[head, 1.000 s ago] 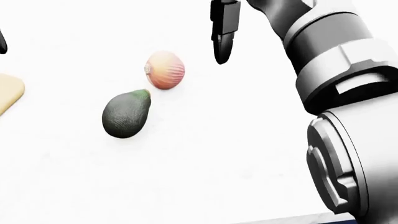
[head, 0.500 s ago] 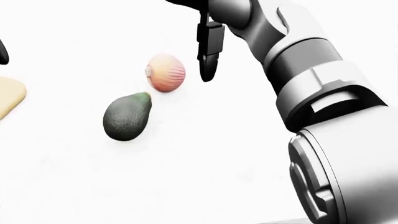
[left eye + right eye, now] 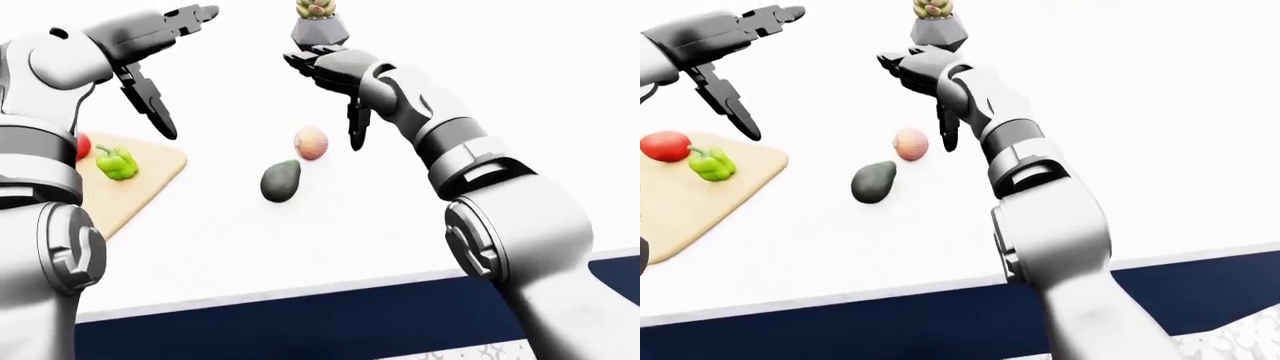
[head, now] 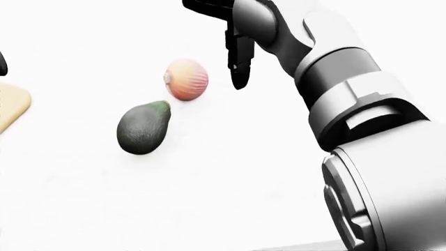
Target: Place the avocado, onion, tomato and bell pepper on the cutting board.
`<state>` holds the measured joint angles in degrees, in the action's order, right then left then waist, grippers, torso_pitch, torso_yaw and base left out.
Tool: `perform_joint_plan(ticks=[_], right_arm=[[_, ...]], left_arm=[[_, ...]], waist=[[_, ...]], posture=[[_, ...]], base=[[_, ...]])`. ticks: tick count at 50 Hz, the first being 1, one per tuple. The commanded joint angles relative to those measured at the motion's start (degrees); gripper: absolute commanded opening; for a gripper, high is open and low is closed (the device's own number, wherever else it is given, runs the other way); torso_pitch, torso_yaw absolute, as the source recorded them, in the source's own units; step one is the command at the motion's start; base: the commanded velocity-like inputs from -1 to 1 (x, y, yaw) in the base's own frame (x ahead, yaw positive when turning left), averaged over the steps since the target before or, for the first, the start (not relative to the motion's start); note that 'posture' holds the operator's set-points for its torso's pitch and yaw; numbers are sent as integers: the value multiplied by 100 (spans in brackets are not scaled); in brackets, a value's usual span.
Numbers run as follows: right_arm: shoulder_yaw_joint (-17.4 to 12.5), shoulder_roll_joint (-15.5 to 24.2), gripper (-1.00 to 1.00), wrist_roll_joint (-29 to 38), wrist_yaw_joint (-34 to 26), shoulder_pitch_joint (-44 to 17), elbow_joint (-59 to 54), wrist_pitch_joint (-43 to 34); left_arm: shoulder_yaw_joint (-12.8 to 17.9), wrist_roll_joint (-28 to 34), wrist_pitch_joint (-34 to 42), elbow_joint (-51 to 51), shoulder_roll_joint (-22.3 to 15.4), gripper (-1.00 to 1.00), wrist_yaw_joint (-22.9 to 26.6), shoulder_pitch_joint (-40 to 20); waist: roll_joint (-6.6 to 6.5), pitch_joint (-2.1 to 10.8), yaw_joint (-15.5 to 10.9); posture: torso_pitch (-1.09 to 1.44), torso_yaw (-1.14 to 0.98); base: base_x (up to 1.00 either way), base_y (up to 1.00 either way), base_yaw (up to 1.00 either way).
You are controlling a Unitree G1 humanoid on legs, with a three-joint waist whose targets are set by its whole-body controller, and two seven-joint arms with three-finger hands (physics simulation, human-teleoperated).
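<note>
The onion (image 4: 186, 79) lies on the white counter (image 4: 230, 172) just left of the right hand's (image 3: 335, 71) downward-pointing fingers (image 4: 239, 65), not touching them; the avocado (image 4: 144, 127) sits just below and left of it. Over the last second the hand has hovered nearly in place just right of the onion, drifting slightly and empty. The tomato (image 3: 666, 145) and bell pepper (image 3: 711, 163) already rest on the cutting board (image 3: 700, 206), far left of those fingers. The left hand (image 3: 160, 45) hangs open above the board. Open counter lies between onion and board; a potted plant (image 3: 318, 22) stands beyond the hand.
</note>
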<state>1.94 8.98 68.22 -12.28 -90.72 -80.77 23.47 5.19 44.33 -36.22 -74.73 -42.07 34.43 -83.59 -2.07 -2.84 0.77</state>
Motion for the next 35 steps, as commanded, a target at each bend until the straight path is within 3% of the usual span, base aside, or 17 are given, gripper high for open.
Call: perform_joint_plan(ticks=[1,35], right_arm=[[-146,51,100,-149,-100,-286,259,-235],[-439,-269,100,-757,-341,-37,233,-581]], left_arm=[[64,-98,-54,201,-72,100,-109,-212],[76,-143,-117,210,-70,100,-85,-32]], waist=[[-33,204,7],[-47,229,2]], posture=[[0,0],[0,0]], base=[[0,0,0],[0,0,0]])
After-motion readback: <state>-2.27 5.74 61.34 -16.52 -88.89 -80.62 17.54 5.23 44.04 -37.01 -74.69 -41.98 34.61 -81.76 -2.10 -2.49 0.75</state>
